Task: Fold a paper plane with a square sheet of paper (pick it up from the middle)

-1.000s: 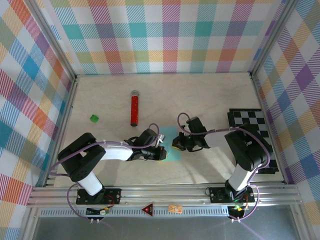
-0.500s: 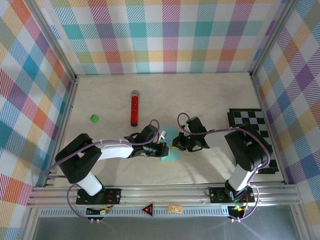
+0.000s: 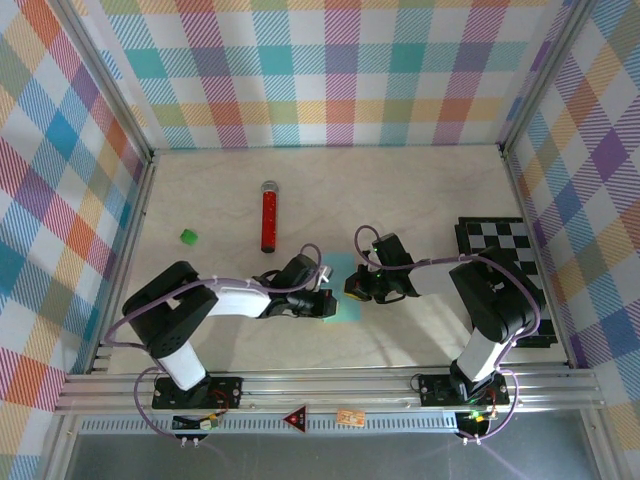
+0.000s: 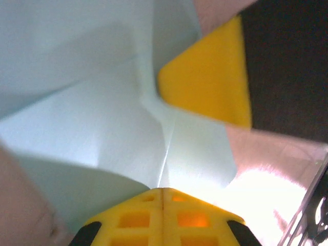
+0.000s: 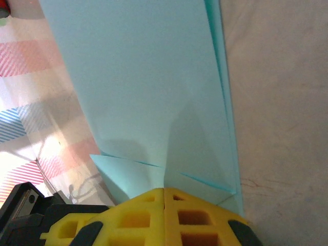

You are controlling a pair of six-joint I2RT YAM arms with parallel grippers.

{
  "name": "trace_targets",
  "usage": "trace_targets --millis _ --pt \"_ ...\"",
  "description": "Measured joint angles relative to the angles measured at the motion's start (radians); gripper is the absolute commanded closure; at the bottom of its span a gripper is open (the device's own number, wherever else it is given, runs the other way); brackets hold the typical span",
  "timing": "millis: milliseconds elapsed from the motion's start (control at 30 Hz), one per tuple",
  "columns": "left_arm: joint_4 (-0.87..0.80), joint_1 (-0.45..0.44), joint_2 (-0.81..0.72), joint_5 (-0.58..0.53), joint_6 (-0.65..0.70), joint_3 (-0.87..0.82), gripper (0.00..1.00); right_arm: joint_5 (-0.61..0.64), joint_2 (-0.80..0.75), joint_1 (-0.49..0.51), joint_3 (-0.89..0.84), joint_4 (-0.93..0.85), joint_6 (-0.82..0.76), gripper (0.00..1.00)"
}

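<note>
Paper (image 3: 338, 268), light cyan and creased into folds, lies near the middle of the table (image 3: 430, 190) between 2 grippers. Left gripper (image 4: 163, 193) has its jaws pressed together, empty, on one edge of the paper. Right gripper (image 5: 164, 195) pinches the opposite edge. Red tube (image 3: 268, 217) lies well apart, and the board (image 3: 505, 245) sits at the right.

Your left arm (image 3: 235, 298) lies low, reaching right toward the middle. Your left gripper (image 3: 327, 302) is shut and empty, pressing on the paper (image 3: 341, 268). Your right arm (image 3: 495, 300) doubles back leftward, and your right gripper (image 3: 353, 290) faces it close by, pinching the same paper.
</note>
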Motion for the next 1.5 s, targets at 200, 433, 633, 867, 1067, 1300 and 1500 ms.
trace_targets --millis 200,433,633,867,1067,1300,1500 --pt "-0.022 -0.025 -0.123 -0.051 0.028 -0.113 1.00 0.001 0.000 0.000 0.003 -0.008 -0.016 1.00" --pt "-0.084 -0.040 -0.244 -0.095 0.032 -0.172 1.00 0.003 0.000 0.000 0.007 -0.016 -0.019 1.00" --pt "-0.094 -0.040 -0.225 -0.098 0.029 -0.069 1.00 0.003 0.000 0.000 0.007 -0.016 -0.018 1.00" --pt "-0.020 -0.040 0.006 -0.079 -0.005 0.090 1.00 0.003 0.000 0.000 0.006 -0.012 -0.017 1.00" --pt "-0.010 -0.040 0.078 -0.080 -0.042 0.106 1.00 0.001 0.000 0.000 0.004 -0.008 -0.017 1.00" --pt "-0.003 -0.041 0.093 -0.080 -0.055 0.119 1.00 0.003 0.000 -0.001 0.004 -0.005 -0.017 1.00" --pt "0.006 -0.040 0.074 -0.083 -0.049 0.092 1.00 0.003 0.000 -0.001 0.004 -0.004 -0.017 1.00"
